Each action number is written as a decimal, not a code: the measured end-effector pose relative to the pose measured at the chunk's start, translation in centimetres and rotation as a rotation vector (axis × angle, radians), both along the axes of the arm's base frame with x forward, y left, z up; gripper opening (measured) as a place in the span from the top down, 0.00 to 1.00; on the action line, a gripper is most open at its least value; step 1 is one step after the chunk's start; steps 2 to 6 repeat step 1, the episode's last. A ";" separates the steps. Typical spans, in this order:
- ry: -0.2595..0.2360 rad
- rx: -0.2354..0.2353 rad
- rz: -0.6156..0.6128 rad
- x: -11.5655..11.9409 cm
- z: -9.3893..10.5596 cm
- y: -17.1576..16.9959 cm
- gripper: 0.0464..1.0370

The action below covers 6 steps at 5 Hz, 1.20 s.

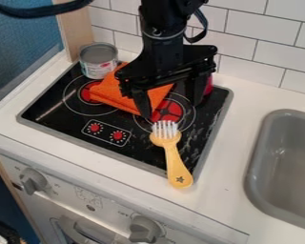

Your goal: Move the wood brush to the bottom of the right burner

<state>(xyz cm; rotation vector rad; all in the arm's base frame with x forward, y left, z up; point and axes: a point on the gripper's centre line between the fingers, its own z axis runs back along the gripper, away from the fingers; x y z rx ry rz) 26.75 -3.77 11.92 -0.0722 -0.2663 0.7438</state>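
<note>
The black gripper [171, 108] is over the right burner [167, 113], its two fingers spread wide with a gap between them. Just below the gripper, nearer the front, lies the wood brush [175, 162], yellow with white bristles. Its bristles point toward the back and overlap the front part of the burner's ring. The brush handle runs forward across the stovetop's front edge, and its star-marked end rests on the white counter.
An orange cloth [110, 95] lies across the left burner and partly over the right one. Behind it stands a metal can [98, 62]. Something red [209, 86] shows behind the right finger. A grey sink [260, 157] is at the right, a tiled wall behind.
</note>
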 end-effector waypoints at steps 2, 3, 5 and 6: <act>0.000 0.000 0.000 0.0 0.0 0.0 0.04; 0.000 0.000 0.000 0.0 0.0 0.0 0.04; 0.000 0.000 0.000 0.0 0.0 0.0 0.04; 0.000 0.000 0.000 0.0 0.0 0.0 0.04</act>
